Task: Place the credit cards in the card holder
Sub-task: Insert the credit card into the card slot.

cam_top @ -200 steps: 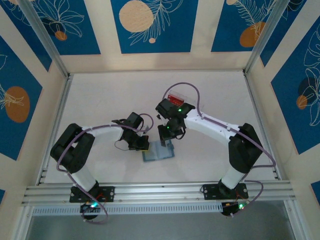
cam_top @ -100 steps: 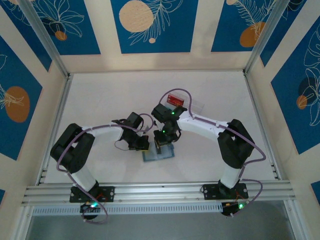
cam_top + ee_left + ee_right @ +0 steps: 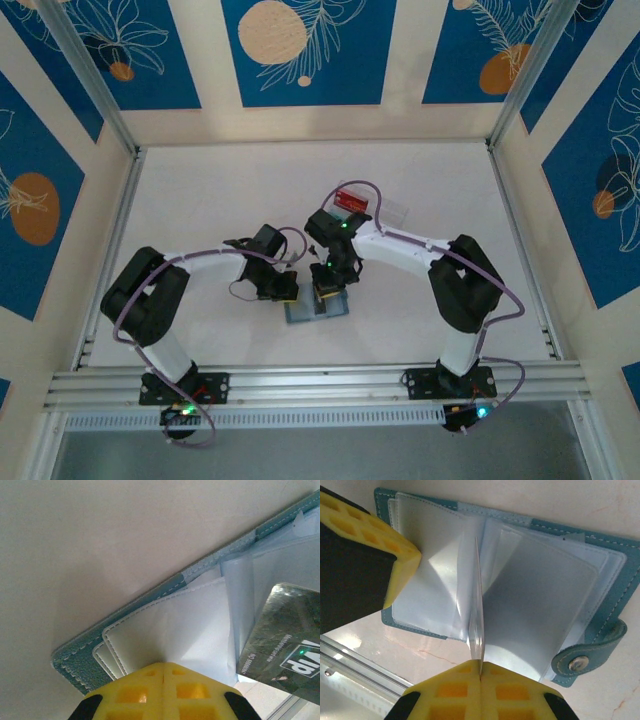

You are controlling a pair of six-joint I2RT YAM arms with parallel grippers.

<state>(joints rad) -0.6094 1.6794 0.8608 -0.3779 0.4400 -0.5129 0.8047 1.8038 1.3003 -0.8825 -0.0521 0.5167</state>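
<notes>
Seen from above, two robot arms meet over an open blue-grey card holder (image 3: pixel 316 306) lying near the front middle of a pale desk (image 3: pixel 200 200). In the last second the right arm has come down a little, in front of the clear tray (image 3: pixel 385 208) with something red in it, and its hand still hangs directly over the holder.

The right hand (image 3: pixel 480 672) is pinched shut on a dark card (image 3: pixel 285 645), seen edge-on from its own camera. The card's lower edge stands among the holder's clear sleeves (image 3: pixel 540 595). It looks poised at a pocket mouth, not yet pushed in.

The left hand (image 3: pixel 162 672) has its fingers closed together with nothing between them. It presses on the holder's left leaf, apparently pinning it open. The snap strap (image 3: pixel 577 664) lies loose at the holder's right corner.

Judging by this, the first card has arrived and sliding it in is the next step.
</notes>
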